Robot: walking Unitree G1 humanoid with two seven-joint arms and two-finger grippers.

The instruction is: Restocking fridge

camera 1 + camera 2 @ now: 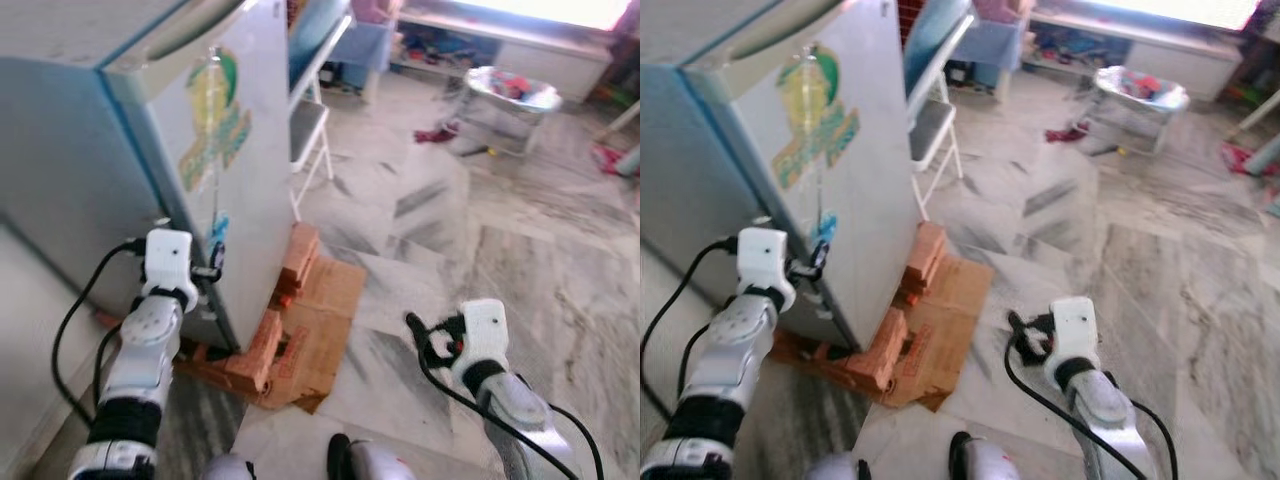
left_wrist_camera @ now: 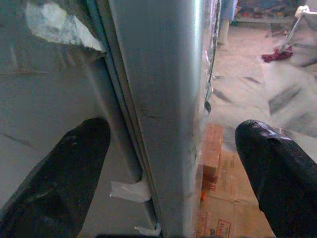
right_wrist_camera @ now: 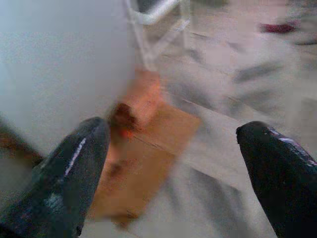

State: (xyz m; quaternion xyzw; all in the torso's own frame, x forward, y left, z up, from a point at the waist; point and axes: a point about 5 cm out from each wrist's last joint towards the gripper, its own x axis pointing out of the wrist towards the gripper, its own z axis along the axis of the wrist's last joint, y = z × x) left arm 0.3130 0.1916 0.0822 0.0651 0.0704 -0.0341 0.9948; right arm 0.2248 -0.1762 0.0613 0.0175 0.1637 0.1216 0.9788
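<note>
A: Right gripper hangs spread and empty over the marble floor. Left?

B: Left gripper is spread, straddling the closed fridge door's edge, likely to pry it. Fridge stands on bricks and cardboard; folding chair beyond.

Left gripper low, jaws spread wide, right gripper low, jaws apparently open too
</note>
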